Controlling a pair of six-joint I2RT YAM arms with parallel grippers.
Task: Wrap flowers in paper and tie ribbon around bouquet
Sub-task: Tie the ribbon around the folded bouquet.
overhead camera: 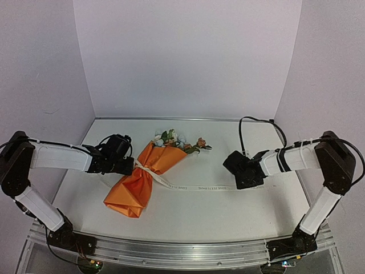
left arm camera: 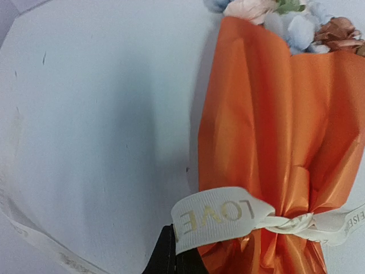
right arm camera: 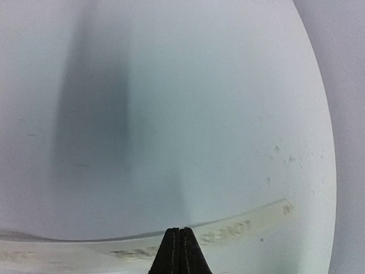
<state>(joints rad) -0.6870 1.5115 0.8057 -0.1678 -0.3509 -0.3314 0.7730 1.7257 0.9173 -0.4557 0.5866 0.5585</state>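
The bouquet (overhead camera: 140, 185) lies on the table as a cone of orange paper (left arm camera: 274, 125). The flowers (overhead camera: 175, 138) stick out of its far end, pale pink, blue and rust (left arm camera: 296, 20). The white ribbon (left arm camera: 219, 216), printed LOVE, is knotted once round the cone's waist (overhead camera: 149, 171). My left gripper (overhead camera: 133, 165) sits against the cone's left side, shut on the ribbon's short end (left arm camera: 174, 251). The ribbon's long end (overhead camera: 199, 186) runs right across the table to my right gripper (overhead camera: 246, 178). That gripper's tips (right arm camera: 179, 233) are shut, empty, above that strip (right arm camera: 239, 225).
A black cable (overhead camera: 251, 123) loops over the table's back right. White walls close in the back and both sides. The metal rail (overhead camera: 182, 251) carrying the arm bases runs along the near edge.
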